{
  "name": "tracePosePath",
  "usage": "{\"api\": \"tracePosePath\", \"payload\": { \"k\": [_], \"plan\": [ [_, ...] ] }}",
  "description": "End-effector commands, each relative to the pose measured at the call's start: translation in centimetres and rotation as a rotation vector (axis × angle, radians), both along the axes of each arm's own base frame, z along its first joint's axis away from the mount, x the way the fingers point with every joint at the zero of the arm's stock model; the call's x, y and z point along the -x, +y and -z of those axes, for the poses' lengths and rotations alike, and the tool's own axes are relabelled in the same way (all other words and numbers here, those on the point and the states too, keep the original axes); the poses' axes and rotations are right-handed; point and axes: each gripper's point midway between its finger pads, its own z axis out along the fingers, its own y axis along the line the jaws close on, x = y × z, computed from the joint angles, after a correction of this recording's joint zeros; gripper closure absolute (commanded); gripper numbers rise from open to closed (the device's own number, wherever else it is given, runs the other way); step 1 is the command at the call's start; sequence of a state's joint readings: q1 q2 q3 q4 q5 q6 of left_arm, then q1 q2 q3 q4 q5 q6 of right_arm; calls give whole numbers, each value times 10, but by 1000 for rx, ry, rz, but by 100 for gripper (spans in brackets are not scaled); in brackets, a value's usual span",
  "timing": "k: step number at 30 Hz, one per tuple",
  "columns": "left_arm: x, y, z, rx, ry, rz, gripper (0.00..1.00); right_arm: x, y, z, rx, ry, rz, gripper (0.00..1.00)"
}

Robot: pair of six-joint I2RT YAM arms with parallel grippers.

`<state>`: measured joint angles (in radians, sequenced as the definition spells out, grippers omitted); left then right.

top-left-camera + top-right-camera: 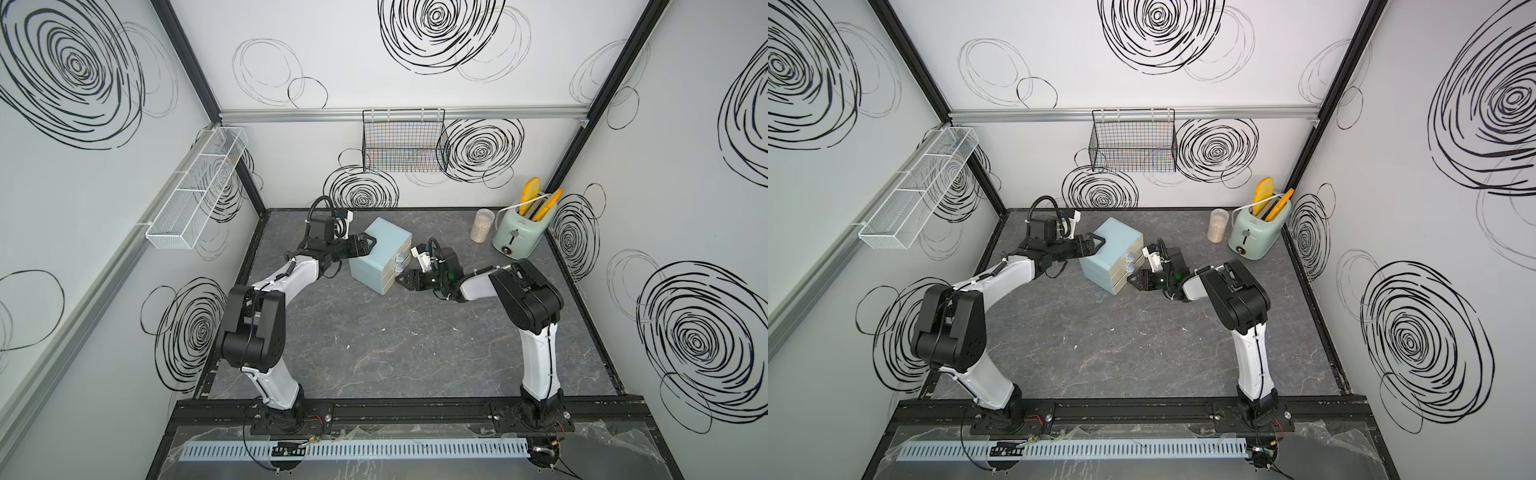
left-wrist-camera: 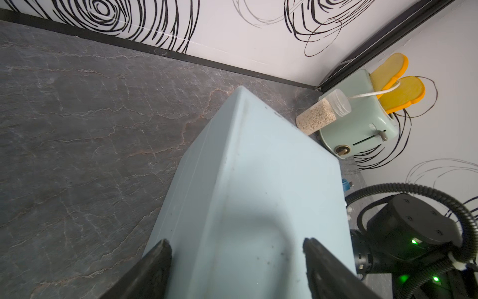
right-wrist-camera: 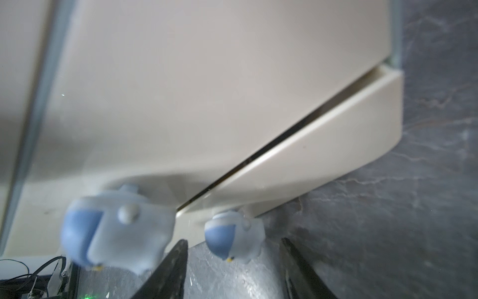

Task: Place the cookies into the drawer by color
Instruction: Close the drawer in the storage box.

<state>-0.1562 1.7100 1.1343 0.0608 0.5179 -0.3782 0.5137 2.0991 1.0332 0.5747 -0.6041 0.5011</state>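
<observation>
In both top views, one rounded pale-blue plastic cabinet [image 1: 384, 243] [image 1: 1115, 243] is standing on the veined, grey stone-look tabletop [image 1: 395, 345]. The left gripper [image 1: 371, 246] is reaching over its back corner. The right gripper [image 1: 400, 280] is sitting at its cream front, just beside two opaque white-and-blue bird-shaped knobs [image 1: 400, 262].

In the left wrist view, two black fingers [image 2: 155, 271] are spreading wide and holding nothing. The cabinet's smooth matte face is filling the gap between them, though contact cannot be told. Beyond the fingertips, one mint-green toaster [image 2: 362, 124] is carrying two yellow bread slices [image 2: 403, 95], with one clear jar [image 2: 318, 116] of pale grains beside it.

In the right wrist view, the jaws are standing open and empty. One round, blurred knob [image 3: 232, 240] is lying just ahead between them, touching neither. The glossy cream lowest drawer [image 3: 323, 145] is jutting slightly beyond the drawer above it.
</observation>
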Motion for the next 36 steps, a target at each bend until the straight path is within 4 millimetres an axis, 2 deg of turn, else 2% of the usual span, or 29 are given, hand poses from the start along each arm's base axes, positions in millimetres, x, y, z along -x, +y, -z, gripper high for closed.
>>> {"api": "tracePosePath", "payload": {
  "k": [1, 5, 9, 15, 20, 24, 31, 36],
  "plan": [
    [2, 5, -29, -2, -51, -22, 13, 2, -11, -12, 41, -39, 23, 35],
    [3, 15, -44, -33, -89, -65, 7, 10, -26, -14, 91, -68, 40, 26],
    [7, 30, -60, -76, -126, -122, 4, 19, -41, -23, 135, -112, 62, 22],
    [25, 66, -80, -154, -202, -290, 3, 28, -72, -46, 224, -212, 149, 19],
    [46, 100, -83, -212, -254, -457, 3, 32, -104, -73, 290, -313, 270, 19],
    [59, 120, -79, -256, -275, -549, 3, 30, -131, -91, 347, -383, 382, 17],
    [77, 139, -73, -311, -317, -633, 2, 29, -181, -126, 389, -498, 576, 9],
    [88, 149, -64, -356, -368, -667, 3, 32, -216, -137, 420, -547, 675, 4]
  ]
}}
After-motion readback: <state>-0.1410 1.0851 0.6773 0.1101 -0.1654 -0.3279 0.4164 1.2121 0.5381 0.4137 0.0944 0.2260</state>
